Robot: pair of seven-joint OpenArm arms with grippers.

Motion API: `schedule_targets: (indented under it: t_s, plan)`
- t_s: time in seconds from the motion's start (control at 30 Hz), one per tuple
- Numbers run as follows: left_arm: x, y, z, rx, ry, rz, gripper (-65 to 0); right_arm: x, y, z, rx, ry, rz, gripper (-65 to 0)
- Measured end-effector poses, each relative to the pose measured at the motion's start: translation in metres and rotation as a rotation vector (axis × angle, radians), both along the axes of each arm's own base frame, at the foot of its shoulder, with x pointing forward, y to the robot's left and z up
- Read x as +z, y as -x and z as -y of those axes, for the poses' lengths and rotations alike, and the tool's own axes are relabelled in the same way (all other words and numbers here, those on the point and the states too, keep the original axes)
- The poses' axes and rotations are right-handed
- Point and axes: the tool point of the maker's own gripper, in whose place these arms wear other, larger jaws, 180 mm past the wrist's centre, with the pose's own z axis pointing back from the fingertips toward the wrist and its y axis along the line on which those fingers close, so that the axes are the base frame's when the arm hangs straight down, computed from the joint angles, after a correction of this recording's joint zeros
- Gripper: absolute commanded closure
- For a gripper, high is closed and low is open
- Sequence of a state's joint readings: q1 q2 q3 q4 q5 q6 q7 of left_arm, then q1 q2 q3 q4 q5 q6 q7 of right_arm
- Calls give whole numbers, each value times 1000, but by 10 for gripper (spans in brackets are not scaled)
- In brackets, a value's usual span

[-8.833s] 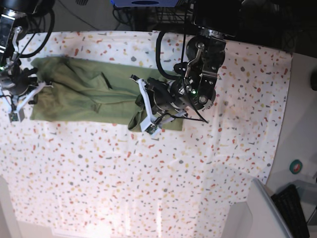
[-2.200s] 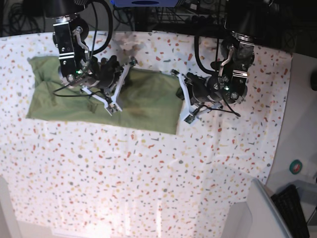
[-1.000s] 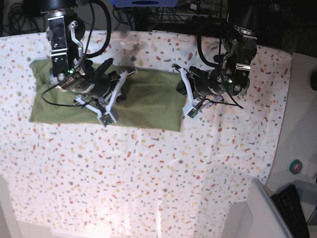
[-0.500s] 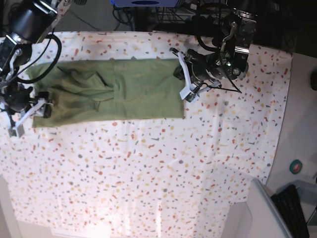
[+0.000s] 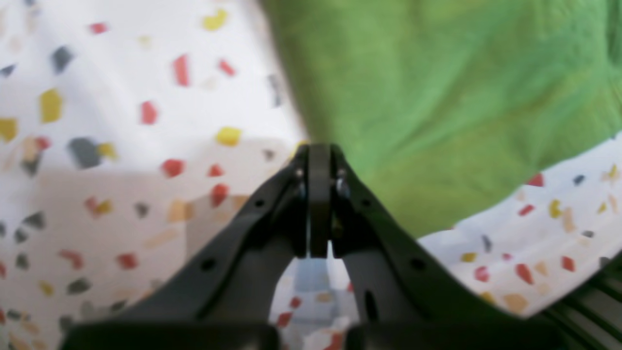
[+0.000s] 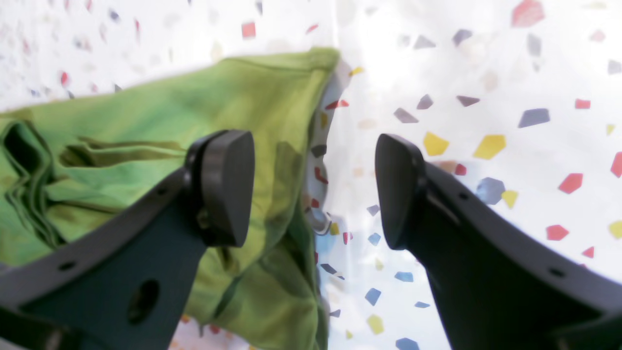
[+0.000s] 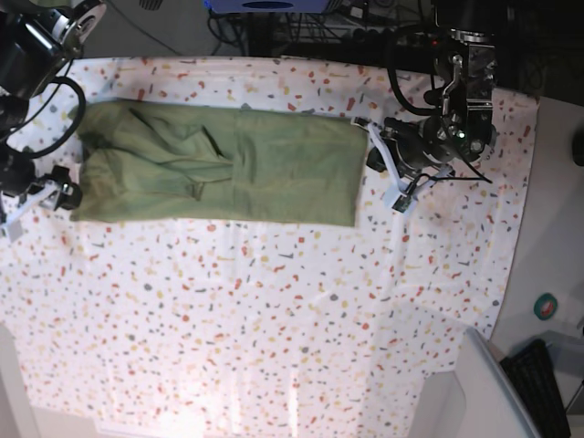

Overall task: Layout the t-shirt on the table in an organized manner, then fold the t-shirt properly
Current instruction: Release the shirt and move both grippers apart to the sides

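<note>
The olive-green t-shirt lies spread in a long rectangle across the far part of the speckled table, with folds and creases in its left half. My left gripper is shut and sits just right of the shirt's right edge. In the left wrist view its closed tips meet at the border of the green cloth, and no cloth shows between them. My right gripper is at the shirt's left end. In the right wrist view it is open, one finger over the bunched cloth.
A plain grey-white surface borders the table on the right, with a small teal round object. A grey panel and a dark object stand at the bottom right. Cables and dark equipment line the far edge.
The shirt has shifted to the right and lies flatter. My left gripper has moved right, off the shirt's right edge. My right gripper stays at the shirt's left end.
</note>
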State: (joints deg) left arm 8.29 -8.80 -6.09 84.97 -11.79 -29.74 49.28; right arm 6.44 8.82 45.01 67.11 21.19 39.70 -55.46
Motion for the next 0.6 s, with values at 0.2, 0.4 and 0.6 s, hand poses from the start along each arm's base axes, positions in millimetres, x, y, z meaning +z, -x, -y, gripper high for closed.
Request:
schedule_targets:
  t_s: [0.2, 0.4, 0.6]
  plan:
    - [2, 0, -12, 47, 2, 6, 0, -6, 15, 1, -49, -55, -13, -375]
    - [-4, -3, -54, 176, -20, -8, 0, -23, 28, 3, -66, -107, -75, -375]
    - [-18, 0, -49, 129, 32, -44, 0, -31, 31, -11, -66, -147, -91, -377]
